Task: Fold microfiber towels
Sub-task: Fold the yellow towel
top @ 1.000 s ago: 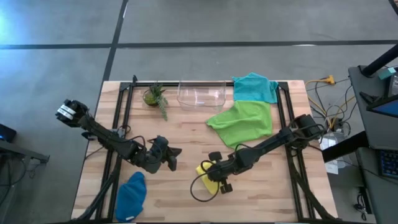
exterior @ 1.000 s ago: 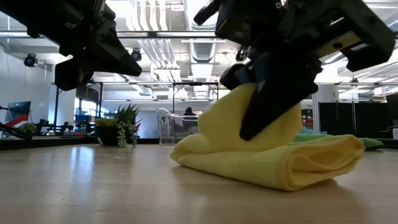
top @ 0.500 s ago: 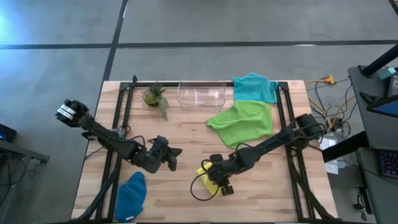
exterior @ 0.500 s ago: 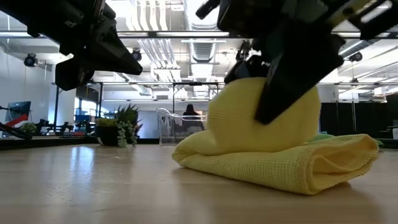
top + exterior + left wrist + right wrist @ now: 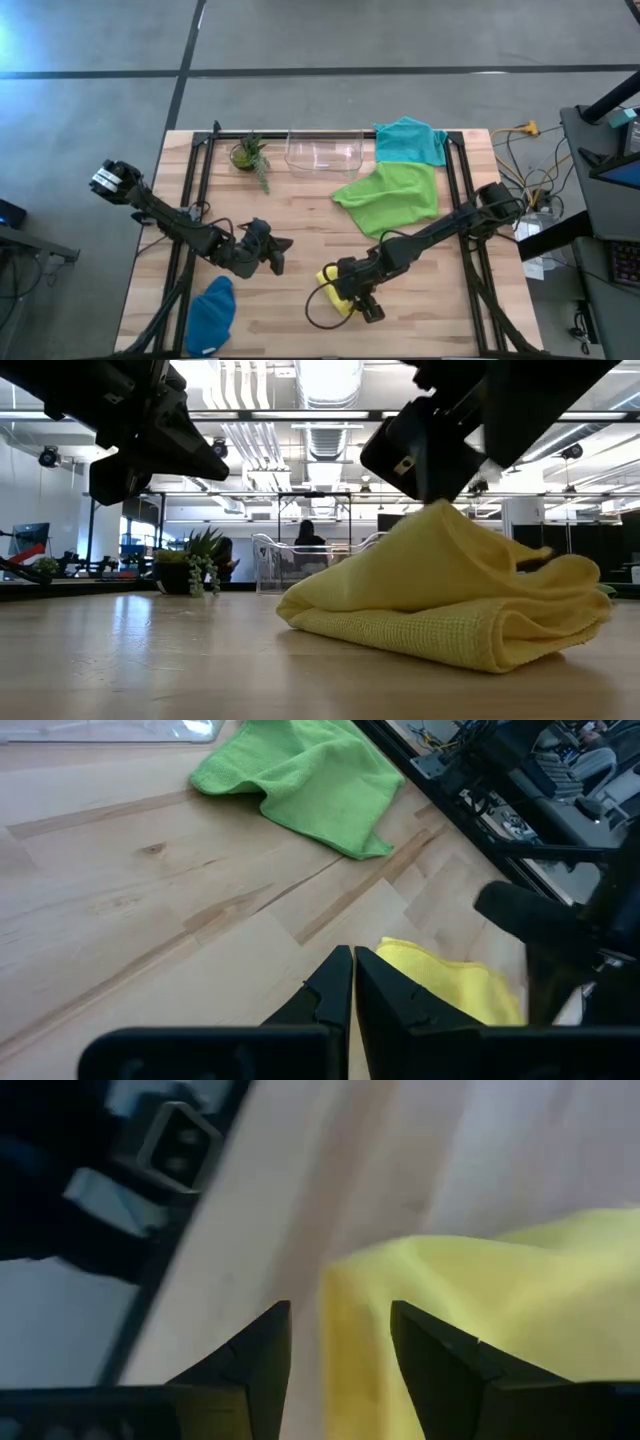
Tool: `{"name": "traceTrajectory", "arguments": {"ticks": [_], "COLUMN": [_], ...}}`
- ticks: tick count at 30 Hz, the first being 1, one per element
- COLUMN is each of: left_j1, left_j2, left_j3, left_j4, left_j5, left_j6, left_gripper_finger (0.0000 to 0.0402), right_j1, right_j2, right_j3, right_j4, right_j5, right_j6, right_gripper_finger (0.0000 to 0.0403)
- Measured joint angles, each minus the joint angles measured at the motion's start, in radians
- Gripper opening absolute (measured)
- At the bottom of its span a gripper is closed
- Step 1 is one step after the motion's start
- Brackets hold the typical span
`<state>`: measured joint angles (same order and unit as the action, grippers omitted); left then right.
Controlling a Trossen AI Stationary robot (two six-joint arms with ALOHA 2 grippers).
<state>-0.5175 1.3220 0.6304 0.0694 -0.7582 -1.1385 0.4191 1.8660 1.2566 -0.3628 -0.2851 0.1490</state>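
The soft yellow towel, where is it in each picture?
High view: the soft yellow microfiber towel lies low and centre on the wooden table, mostly under the right gripper.
Low view: it fills the middle and right as a folded heap.
Left wrist view: it shows near the bottom right.
Right wrist view: it fills the right side.
Shared landmark: the lime green towel, seen in the high and left wrist views.
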Motion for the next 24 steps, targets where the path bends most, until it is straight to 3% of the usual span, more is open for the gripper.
{"name": "traceTrajectory", "arguments": {"ticks": [5,10,16,20,24], "left_j1": [0.000,0.007,0.020,0.021,0.022], "left_j2": [0.000,0.025,0.239,0.400,0.506], "left_j3": [0.000,0.001,0.036,0.113,0.175], "left_j4": [0.003,0.117,0.518,0.569,0.572], "left_j5": [0.003,0.117,0.310,0.312,0.309], "left_j6": [0.000,0.068,0.274,0.305,0.224], "left_gripper_finger": [0.0000,0.0000,0.0000,0.0000,0.0000], "right_j1": [0.000,-0.002,-0.034,-0.056,-0.064], "right_j2": [-0.007,-0.045,-0.054,-0.054,-0.054], "right_j3": [0.000,-0.006,-0.040,-0.093,-0.144], "right_j4": [-0.001,0.001,0.033,0.127,0.149], "right_j5": [-0.085,-0.046,0.023,0.024,0.025], "right_j6": [0.028,0.057,0.034,0.044,0.056], "right_gripper_finger": [0.0156,0.0147,0.0136,0.0127,0.0110]}}
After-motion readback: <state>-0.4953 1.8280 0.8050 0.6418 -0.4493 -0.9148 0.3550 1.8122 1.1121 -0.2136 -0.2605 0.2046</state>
